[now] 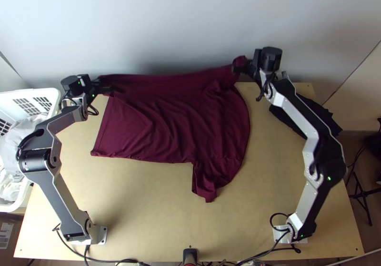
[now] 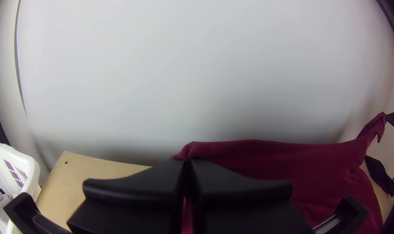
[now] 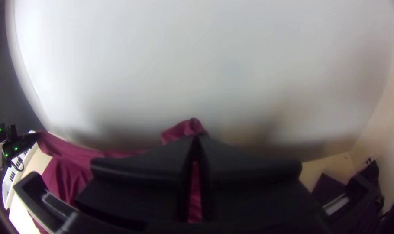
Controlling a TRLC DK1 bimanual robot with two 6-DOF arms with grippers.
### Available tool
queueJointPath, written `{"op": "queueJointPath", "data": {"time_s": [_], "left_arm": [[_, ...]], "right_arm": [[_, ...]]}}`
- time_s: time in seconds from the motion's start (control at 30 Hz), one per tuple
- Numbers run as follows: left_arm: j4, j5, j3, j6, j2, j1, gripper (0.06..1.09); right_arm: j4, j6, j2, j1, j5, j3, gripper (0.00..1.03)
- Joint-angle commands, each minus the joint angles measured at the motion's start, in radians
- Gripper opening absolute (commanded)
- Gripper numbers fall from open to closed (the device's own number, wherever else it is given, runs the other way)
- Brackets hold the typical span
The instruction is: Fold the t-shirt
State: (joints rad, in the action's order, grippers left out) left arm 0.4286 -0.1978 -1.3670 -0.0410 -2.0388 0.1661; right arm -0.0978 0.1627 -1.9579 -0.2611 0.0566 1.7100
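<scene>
the table (image 1: pixel 152 218) is your landmark. over its far edge you see the t-shirt (image 1: pixel 166 123) drawn out between two held corners, the rest lying spread on the tabletop with soft creases, a sleeve-like flap turned toward the table's near edge. at the table's far left, your left gripper (image 1: pixel 105 86) is clenched on one corner of the burgundy fabric; at its far edge, right of the middle, your right gripper (image 1: pixel 238 66) is clenched on the other, a small tuft rising past the fingertips. you find a white basket (image 1: pixel 53 94) beside the table's left edge and a black cloth (image 1: pixel 285 119) near its far right corner
</scene>
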Motion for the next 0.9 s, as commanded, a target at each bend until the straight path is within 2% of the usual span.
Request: {"op": "queueJointPath", "data": {"time_s": [0.0,0.2,0.4,0.6,0.87], "left_arm": [[0.004,-0.006,0.052,0.020,0.014,-0.007,0.10],[0.004,-0.012,0.063,0.039,0.015,0.009,0.10],[0.012,-0.014,0.097,0.059,0.015,0.009,0.10],[0.016,-0.037,0.129,0.087,0.014,0.009,0.10],[0.015,-0.040,0.135,0.087,0.015,0.019,0.10]], "right_arm": [[-0.091,0.003,0.157,-0.047,0.002,-0.182,0.03],[-0.117,0.044,0.264,-0.089,0.002,-0.339,0.03],[-0.168,0.112,0.278,-0.101,0.000,-0.418,0.03],[-0.218,0.118,0.294,-0.116,-0.006,-0.464,0.03],[-0.304,0.110,0.295,-0.150,-0.070,-0.518,0.03]]}}
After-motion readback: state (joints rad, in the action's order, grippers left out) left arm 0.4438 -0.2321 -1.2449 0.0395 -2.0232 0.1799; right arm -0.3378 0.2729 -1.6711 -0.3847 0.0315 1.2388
